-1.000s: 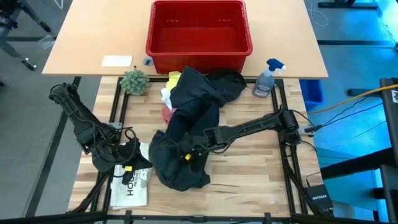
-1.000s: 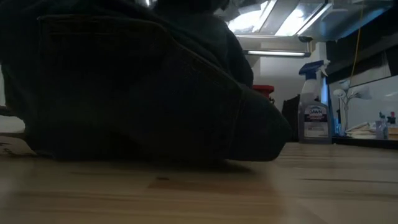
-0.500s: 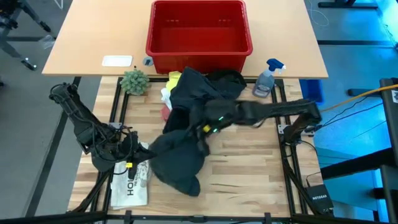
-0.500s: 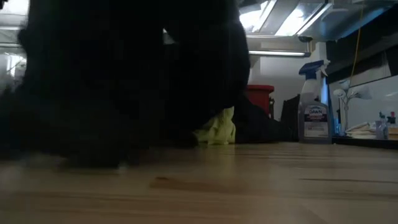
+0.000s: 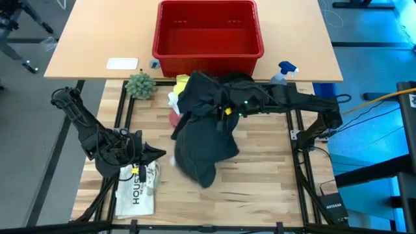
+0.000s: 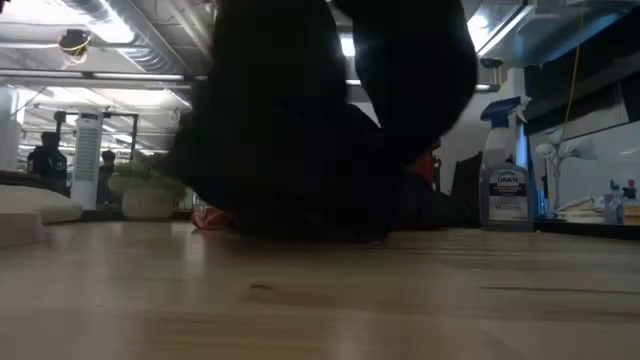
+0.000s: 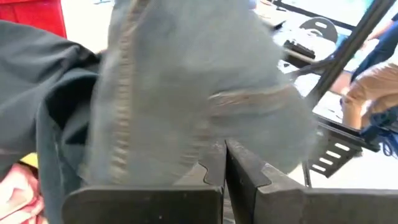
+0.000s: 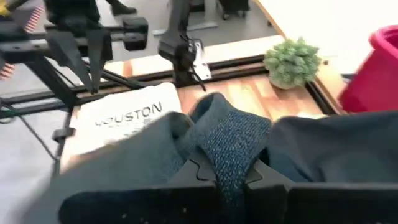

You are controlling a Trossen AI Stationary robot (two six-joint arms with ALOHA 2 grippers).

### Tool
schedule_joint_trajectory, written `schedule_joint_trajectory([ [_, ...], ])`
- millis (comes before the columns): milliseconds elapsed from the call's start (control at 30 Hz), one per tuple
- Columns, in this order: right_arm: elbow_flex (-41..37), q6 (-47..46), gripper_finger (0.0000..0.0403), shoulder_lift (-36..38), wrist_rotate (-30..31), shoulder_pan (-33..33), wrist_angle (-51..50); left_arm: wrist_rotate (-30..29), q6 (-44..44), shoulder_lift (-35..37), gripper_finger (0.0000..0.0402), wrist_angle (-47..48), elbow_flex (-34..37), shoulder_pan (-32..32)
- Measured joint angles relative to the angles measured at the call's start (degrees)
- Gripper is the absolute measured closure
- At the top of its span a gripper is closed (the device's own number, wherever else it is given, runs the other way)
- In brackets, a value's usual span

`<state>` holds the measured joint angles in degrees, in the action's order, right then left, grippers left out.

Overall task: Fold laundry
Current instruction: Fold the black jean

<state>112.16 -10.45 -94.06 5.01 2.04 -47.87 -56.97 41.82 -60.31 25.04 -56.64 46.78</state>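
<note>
My right gripper point(image 5: 224, 110) is pinched tight on a fold of the trousers point(image 5: 201, 140), up near the basket point(image 5: 208, 29) at the far side of the table point(image 5: 260, 175). In my right wrist view the dark cloth point(image 8: 236, 146) is wedged between my two fingers, so the grip looks sure. My left gripper point(image 5: 146, 156) waits raised at the near left, just beside the HOUSTON sheet point(image 5: 136, 192); its fingers are pressed together, and in the left wrist view I cannot tell whether any cloth is caught between them.

The trousers are big, dark and heavy-looking, a thick weave with stitched seams. They hang limp from my pinch and pool in a rumpled heap mid-table. I judge them soft and floppy, not slippery, with enough weight to drag and swing when lifted. A single pinch only bunches them; I would rather take them at the waistband or a hem, one corner per gripper, to spread them flat.

Behind the heap, against the basket, peek a yellow shirt point(image 5: 182, 81), a white cloth point(image 5: 173, 101) and a pink cloth point(image 5: 173, 118), all small, light and crumpled.
</note>
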Motion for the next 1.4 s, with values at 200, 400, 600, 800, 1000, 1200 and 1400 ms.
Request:
schedule_joint_trajectory([
  [200,0.0,-2.94,0.0403,0.07,-11.44,1.28,5.19,0.27,-0.01,-0.2,0.0402,-0.31,0.0,0.03],
  [400,0.0,-9.98,0.0403,0.07,-23.03,8.19,12.29,0.58,0.11,0.0,0.0402,-1.3,0.0,1.54],
  [600,0.12,-10.36,0.0403,-0.28,-24.54,9.56,11.47,4.06,-0.13,-0.02,0.0402,-2.13,0.0,1.9],
  [800,-2.3,-6.26,0.0403,-4.92,-21.72,-1.25,5.57,5.05,-0.09,-1.08,0.0402,-1.13,0.0,1.83],
  [1000,-8.18,-5.62,0.04,-10.82,-24.14,-11.02,13.42,8.02,5.7,-7.24,0.0402,-0.22,0.0,1.86],
  [1200,-12.24,-5.8,0.0329,-14.73,-34.72,-19.53,22.89,6.79,14.1,-14.66,0.0402,-0.65,0.0,1.49],
  [1400,-12.96,-11.33,0.0206,-14.58,-43.7,-27.79,28.43,2.5,18.09,-18.14,0.0402,-1.97,0.0,1.11],
])
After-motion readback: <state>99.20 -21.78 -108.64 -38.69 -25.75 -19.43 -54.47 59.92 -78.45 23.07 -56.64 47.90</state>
